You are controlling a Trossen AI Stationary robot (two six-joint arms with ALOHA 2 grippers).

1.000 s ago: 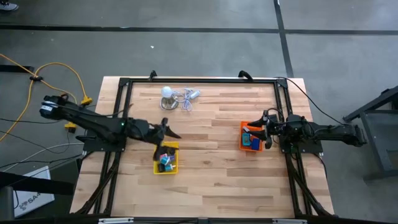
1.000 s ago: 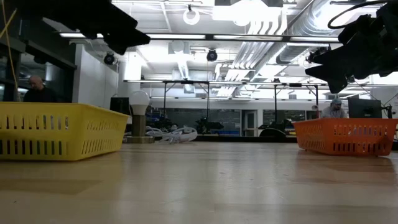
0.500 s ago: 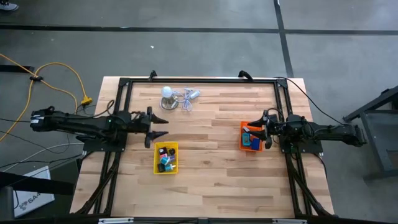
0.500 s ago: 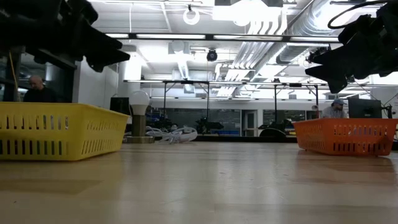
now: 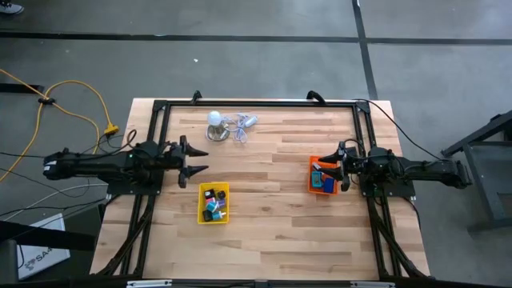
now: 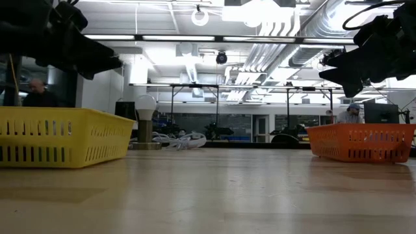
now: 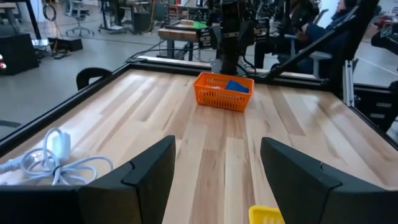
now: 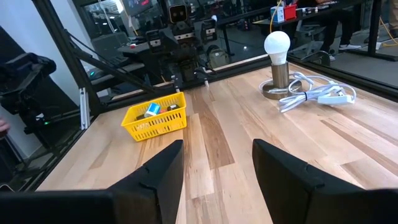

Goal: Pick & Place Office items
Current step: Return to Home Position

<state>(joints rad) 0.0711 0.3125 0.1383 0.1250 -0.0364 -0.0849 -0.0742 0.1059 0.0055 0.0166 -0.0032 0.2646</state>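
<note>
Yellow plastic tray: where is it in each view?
High view: yellow plastic tray left of centre, lower half.
Low view: far left, close.
Left wrist view: just a corner, close in.
Right wrist view: far across the table, tray.
Shared landmark: pale grey cord.

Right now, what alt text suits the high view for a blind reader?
A wooden table from above holds a yellow tray and an orange tray, both with office items. The open left gripper hovers near the yellow tray, the open right gripper at the orange one.
</note>
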